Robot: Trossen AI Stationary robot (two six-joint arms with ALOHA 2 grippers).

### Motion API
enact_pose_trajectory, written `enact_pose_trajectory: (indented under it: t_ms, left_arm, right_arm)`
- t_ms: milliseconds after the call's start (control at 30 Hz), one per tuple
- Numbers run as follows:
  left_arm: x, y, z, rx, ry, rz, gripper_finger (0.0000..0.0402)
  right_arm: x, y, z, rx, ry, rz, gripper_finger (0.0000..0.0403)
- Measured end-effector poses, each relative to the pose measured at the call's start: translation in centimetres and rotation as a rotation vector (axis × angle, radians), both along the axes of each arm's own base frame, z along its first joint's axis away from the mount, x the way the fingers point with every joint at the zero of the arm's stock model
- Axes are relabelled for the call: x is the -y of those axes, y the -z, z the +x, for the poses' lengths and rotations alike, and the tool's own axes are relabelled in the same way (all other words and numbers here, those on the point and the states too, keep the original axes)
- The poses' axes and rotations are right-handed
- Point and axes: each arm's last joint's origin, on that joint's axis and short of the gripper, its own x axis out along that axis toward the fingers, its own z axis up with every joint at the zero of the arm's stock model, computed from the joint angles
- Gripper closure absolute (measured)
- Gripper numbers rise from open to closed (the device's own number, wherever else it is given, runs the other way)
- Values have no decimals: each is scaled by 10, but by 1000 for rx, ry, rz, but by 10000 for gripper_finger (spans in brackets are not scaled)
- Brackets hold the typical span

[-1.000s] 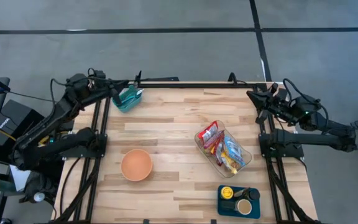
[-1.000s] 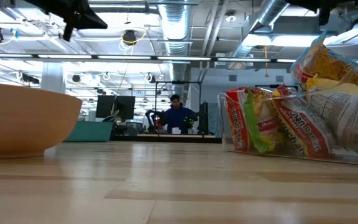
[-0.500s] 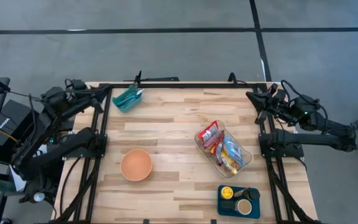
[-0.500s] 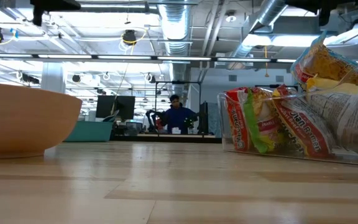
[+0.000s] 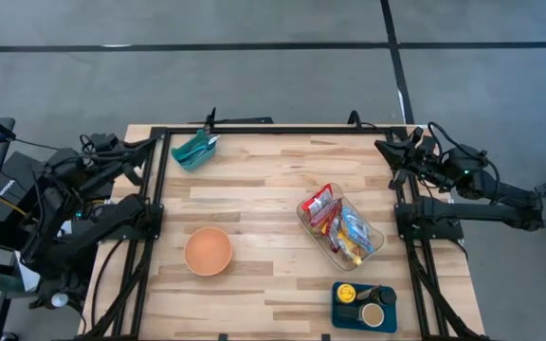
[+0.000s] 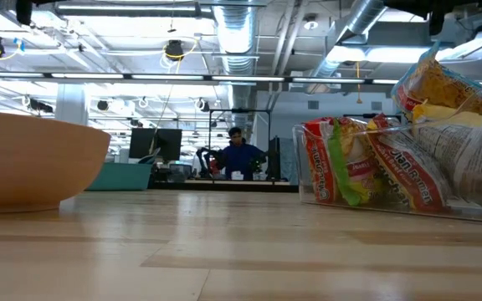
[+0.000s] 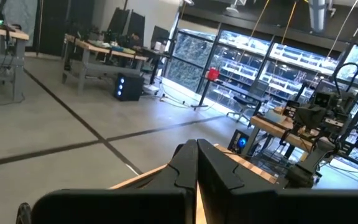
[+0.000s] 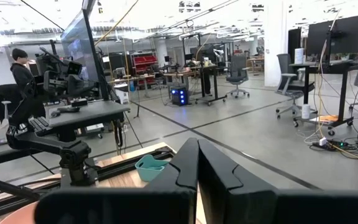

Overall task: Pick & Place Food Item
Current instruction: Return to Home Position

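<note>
Left hand (image 7: 197, 149) withdrawn from above green bin (image 5: 195, 150), now over table (image 5: 263, 204) left edge.

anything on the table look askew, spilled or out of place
Nothing is spilled or broken. The transparent bin sits diagonally and looks overfilled: noodle packs poke above its rim. The green bin is also askew, at the corner by the left arm. The left gripper and right gripper are shut.

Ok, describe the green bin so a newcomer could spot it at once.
Look down on the wooden table and go to its top-left corner, nearest the left arm. The green bin sits there. The bowl is orange and round, the other bin clear and full of packets.
</note>
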Motion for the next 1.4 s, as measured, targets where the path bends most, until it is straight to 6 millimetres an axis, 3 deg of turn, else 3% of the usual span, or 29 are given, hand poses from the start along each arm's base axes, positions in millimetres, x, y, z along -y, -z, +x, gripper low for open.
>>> enact_pose_trajectory:
  t_ms: [800,1200,1400]
  left_arm:
    - [26,9,-26,60,0,65,401]
    - [26,8,-26,63,0,70,401]
    - [26,7,-26,71,0,79,401]
  right_arm:
    - [0,0,-1,0,-3,0,403]
    - [-9,-6,-50,186,-3,-34,403]
    - [-11,-1,-62,191,-4,-29,403]
